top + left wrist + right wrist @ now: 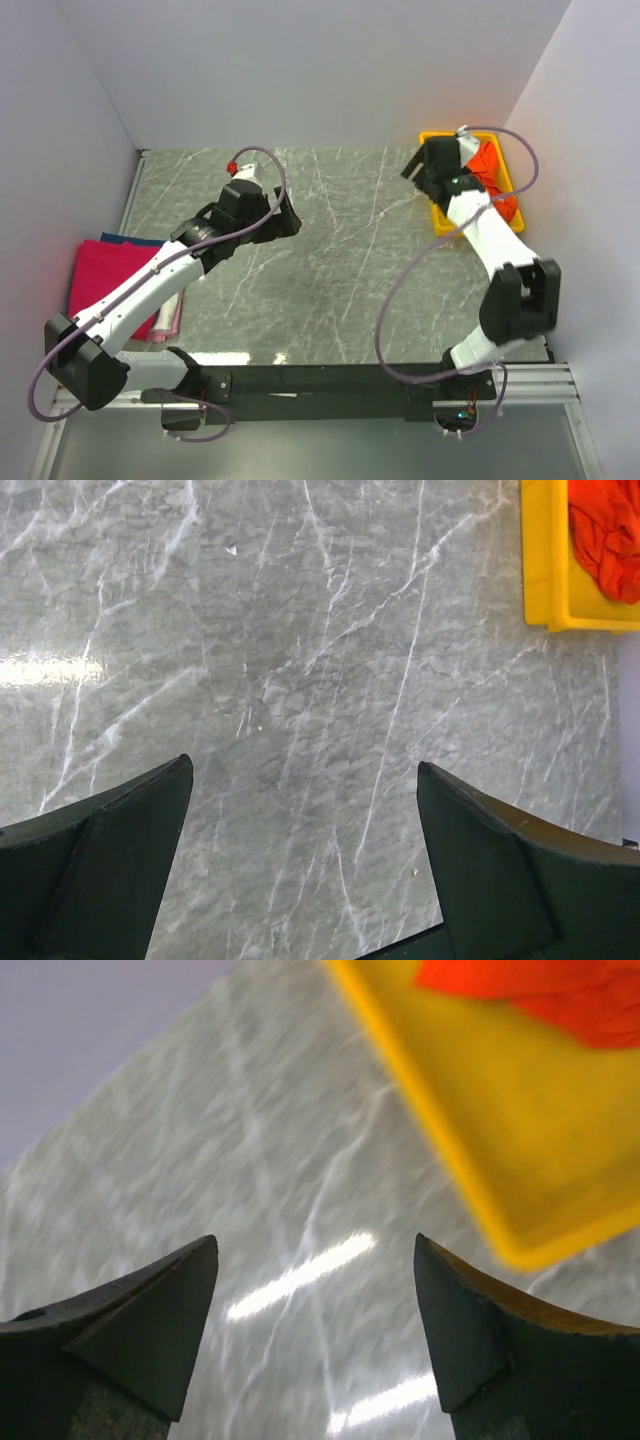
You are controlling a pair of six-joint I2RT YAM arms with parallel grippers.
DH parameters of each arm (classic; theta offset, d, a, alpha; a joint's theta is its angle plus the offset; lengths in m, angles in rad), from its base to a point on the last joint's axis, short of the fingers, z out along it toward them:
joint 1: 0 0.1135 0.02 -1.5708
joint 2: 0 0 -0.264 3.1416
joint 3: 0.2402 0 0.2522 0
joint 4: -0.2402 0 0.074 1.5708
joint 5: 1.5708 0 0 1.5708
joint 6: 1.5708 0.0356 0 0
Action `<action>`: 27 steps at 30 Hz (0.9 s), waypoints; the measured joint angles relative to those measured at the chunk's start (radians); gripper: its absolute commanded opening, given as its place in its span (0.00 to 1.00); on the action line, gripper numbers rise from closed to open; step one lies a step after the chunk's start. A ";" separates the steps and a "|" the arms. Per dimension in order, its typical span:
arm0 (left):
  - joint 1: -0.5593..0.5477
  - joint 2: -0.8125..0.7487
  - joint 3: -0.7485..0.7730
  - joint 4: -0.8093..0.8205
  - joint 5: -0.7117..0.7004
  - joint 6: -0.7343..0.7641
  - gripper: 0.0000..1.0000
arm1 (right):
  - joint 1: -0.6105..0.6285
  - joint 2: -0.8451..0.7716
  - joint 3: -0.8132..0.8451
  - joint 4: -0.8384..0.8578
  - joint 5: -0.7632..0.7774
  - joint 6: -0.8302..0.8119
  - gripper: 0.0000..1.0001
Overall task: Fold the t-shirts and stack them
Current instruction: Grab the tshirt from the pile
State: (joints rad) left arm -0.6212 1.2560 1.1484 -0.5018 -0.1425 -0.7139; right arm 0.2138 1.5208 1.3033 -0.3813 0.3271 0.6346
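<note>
A crumpled bright orange t-shirt lies in the yellow tray at the back right; it also shows as the orange t-shirt in the left wrist view and the orange t-shirt in the right wrist view. A folded stack sits at the left edge, with a magenta-pink t-shirt on top, a dark blue one under it and a pale one peeking out. My left gripper is open above bare marble. My right gripper is open just left of the tray, holding nothing.
The yellow tray sits against the right wall; its rim is close to my right fingers. White walls enclose the marble table on three sides. A black rail with the arm bases runs along the near edge.
</note>
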 measured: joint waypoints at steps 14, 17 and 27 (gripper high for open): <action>0.019 -0.108 -0.011 -0.026 0.029 0.024 0.99 | -0.357 0.580 0.430 -0.112 0.026 0.067 0.80; 0.021 -0.118 -0.011 -0.030 0.039 0.027 0.99 | -0.382 0.636 0.464 -0.123 0.039 0.087 0.78; 0.038 -0.124 -0.013 -0.035 0.072 0.051 0.99 | -0.421 0.809 0.665 -0.179 0.046 0.133 0.56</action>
State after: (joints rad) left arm -0.5831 1.1320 1.1351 -0.5369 -0.0708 -0.6628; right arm -0.2070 2.3302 1.9678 -0.5598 0.3733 0.7673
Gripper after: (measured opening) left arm 0.995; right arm 0.620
